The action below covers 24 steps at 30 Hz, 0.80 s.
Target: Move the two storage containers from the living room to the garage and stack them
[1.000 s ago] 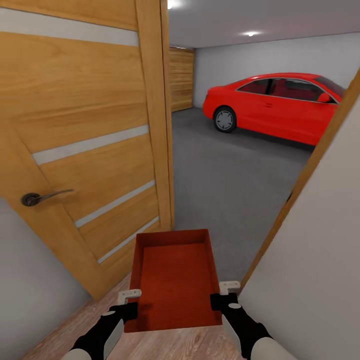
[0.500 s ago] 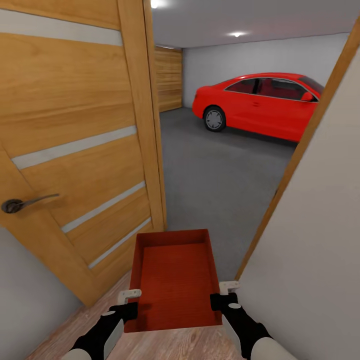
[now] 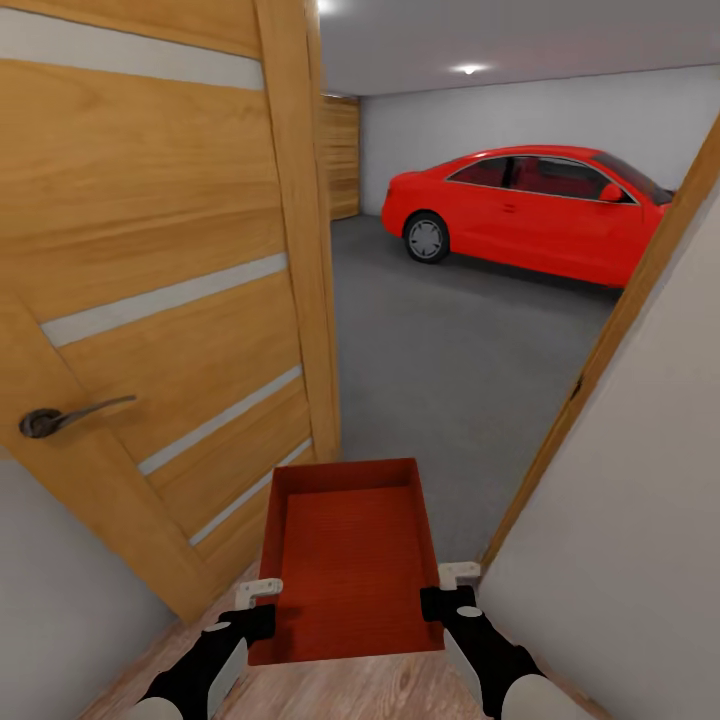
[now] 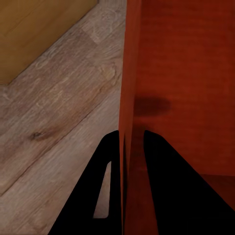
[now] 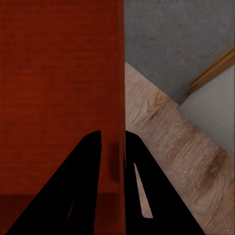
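While the left gripper (image 3: pixel 258 597) and right gripper (image 3: pixel 452 583) each pinch a side wall of the red bin (image 3: pixel 348 560) at the garage doorway, keep it level and centred between door (image 3: pixel 170 300) and wall (image 3: pixel 640 520).

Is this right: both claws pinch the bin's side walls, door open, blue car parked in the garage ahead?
One thing is off: the car is red, not blue, as the head view shows. The rest holds: the left claw and right claw each pinch a side wall of the bin, and the door stands open onto the garage.
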Available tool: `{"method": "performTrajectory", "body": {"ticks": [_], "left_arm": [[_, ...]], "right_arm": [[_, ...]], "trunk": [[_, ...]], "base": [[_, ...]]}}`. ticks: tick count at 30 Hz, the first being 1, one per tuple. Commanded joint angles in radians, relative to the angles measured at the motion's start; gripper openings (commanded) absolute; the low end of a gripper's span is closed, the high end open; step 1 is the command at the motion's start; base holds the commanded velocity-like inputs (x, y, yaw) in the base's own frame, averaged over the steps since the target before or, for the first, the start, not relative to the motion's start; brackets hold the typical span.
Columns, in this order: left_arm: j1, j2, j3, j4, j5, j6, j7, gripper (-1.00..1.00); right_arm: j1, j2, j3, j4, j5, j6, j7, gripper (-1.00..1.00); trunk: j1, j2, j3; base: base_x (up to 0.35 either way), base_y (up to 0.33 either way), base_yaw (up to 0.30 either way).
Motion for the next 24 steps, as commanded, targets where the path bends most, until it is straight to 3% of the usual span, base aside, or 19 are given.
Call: {"method": "performTrajectory", "body": {"ticks": [1,10,24], "left_arm": [[0.001,0.001,-0.019,-0.002,-0.023,0.006,0.006,-1.00],[0.001,0.001,-0.019,-0.002,-0.023,0.006,0.006,-1.00],[0.001,0.001,-0.019,-0.002,-0.023,0.006,0.006,-1.00]], "right_arm": [[-0.002,-0.001,-0.061,-0.007,0.015,0.007,-0.003,-1.00],[-0.002,-0.001,-0.061,-0.007,0.015,0.007,-0.004,-1.00],[-0.002,-0.001,-0.061,-0.007,0.015,0.007,-0.005,-1.00]], "trunk": [[0.001,-0.002,-0.002],[0.001,-0.002,-0.002],[0.001,-0.002,-0.002]], "base": [[0.066,0.319,0.000],[0.017,0.087,-0.019],[0.000,0.002,-0.242]]}}
